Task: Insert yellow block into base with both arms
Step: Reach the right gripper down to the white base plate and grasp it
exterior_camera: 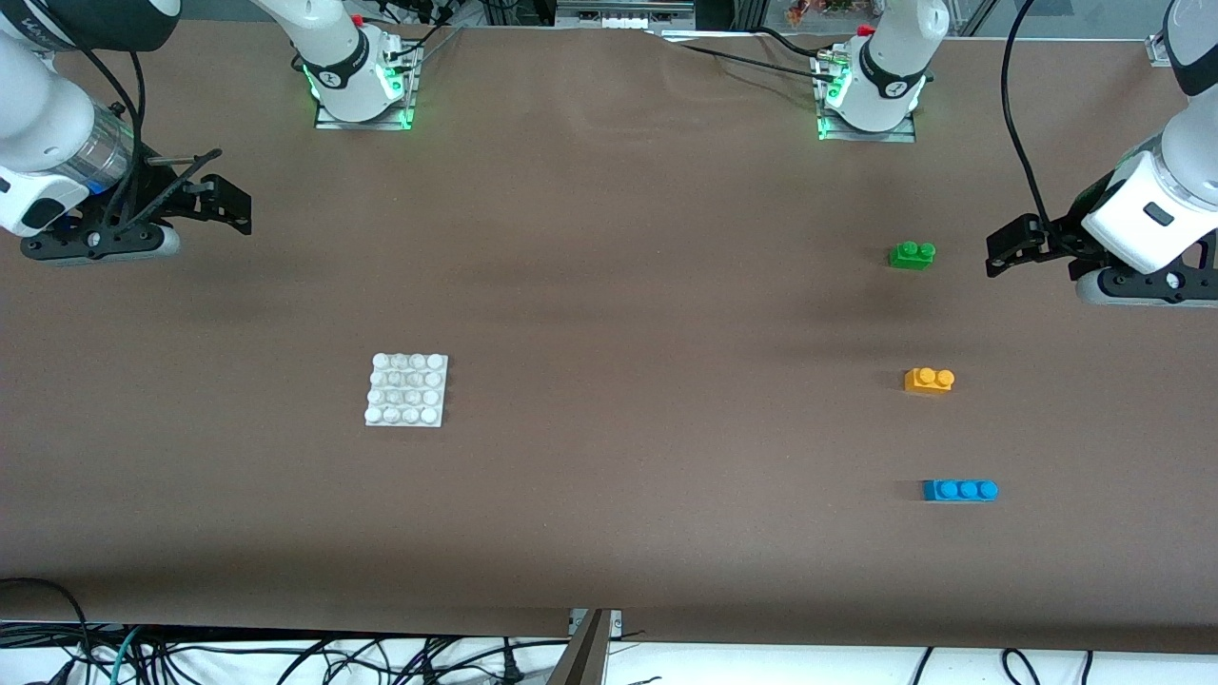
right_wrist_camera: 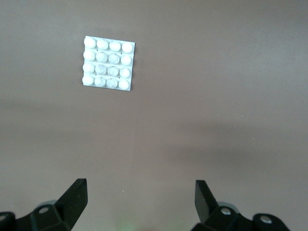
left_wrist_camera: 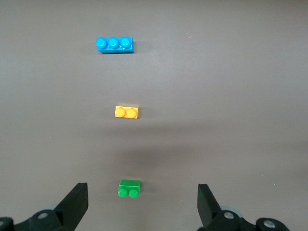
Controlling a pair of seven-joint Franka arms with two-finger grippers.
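Note:
The yellow block [exterior_camera: 929, 380] lies on the brown table toward the left arm's end, between a green brick and a blue brick; it also shows in the left wrist view [left_wrist_camera: 127, 112]. The white base [exterior_camera: 406, 390] lies toward the right arm's end and shows in the right wrist view [right_wrist_camera: 108, 63]. My left gripper [exterior_camera: 1007, 244] is open and empty, up in the air at the left arm's end, beside the green brick. My right gripper [exterior_camera: 224, 202] is open and empty, up in the air at the right arm's end, well away from the base.
A green two-stud brick [exterior_camera: 912, 254] lies farther from the front camera than the yellow block, a blue three-stud brick [exterior_camera: 959, 490] nearer. Both show in the left wrist view, green [left_wrist_camera: 129, 188] and blue [left_wrist_camera: 114, 44]. The arm bases [exterior_camera: 362, 81] stand along the table's back edge.

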